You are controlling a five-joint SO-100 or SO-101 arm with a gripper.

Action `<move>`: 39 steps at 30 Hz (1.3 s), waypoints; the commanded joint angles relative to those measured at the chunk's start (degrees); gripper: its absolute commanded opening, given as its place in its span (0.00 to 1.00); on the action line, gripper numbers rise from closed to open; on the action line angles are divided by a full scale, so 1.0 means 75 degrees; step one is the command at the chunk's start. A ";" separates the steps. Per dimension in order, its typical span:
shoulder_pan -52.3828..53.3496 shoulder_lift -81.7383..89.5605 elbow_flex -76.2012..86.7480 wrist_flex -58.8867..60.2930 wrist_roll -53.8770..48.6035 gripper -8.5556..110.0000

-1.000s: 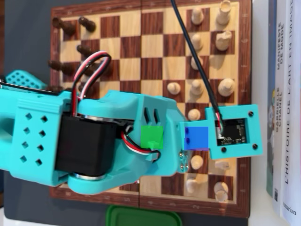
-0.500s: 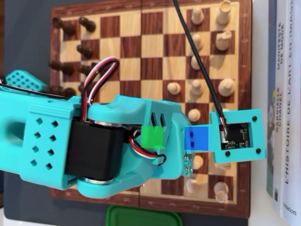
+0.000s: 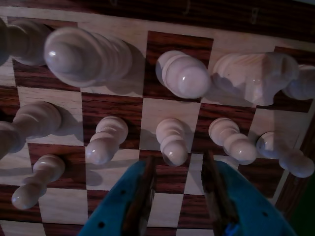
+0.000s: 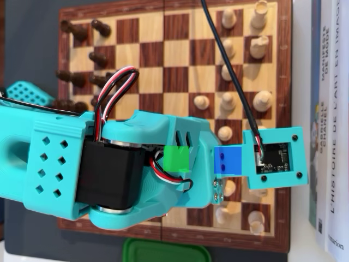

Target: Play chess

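In the wrist view my gripper [image 3: 178,164] is open and empty, its two blue fingers [image 3: 140,196] low over the wooden chessboard [image 3: 165,206]. A white pawn [image 3: 172,142] stands just beyond the fingertips, roughly in line with the gap. More white pawns stand beside it on the left [image 3: 106,140] and on the right [image 3: 231,140]. Taller white pieces [image 3: 86,54] fill the row behind, a knight [image 3: 256,73] among them. In the overhead view the turquoise arm [image 4: 147,164] covers the board's lower middle [image 4: 174,54] and hides the fingers.
In the overhead view the black pieces [image 4: 73,30] stand along the left side and the white pieces [image 4: 256,46] along the right. One white pawn [image 4: 202,102] stands advanced. Books [image 4: 327,109] lie right of the board. A green lid [image 4: 166,252] lies below it.
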State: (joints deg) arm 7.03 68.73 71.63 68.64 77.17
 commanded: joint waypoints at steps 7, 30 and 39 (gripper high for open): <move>0.0023 0.0059 -0.0375 -0.0094 -0.0035 0.20; 0.0012 -0.0445 -0.0914 0.0059 -0.0035 0.20; 0.0012 -0.0457 -0.0902 0.0105 -0.0035 0.20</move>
State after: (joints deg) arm 7.03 64.25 67.06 69.35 77.17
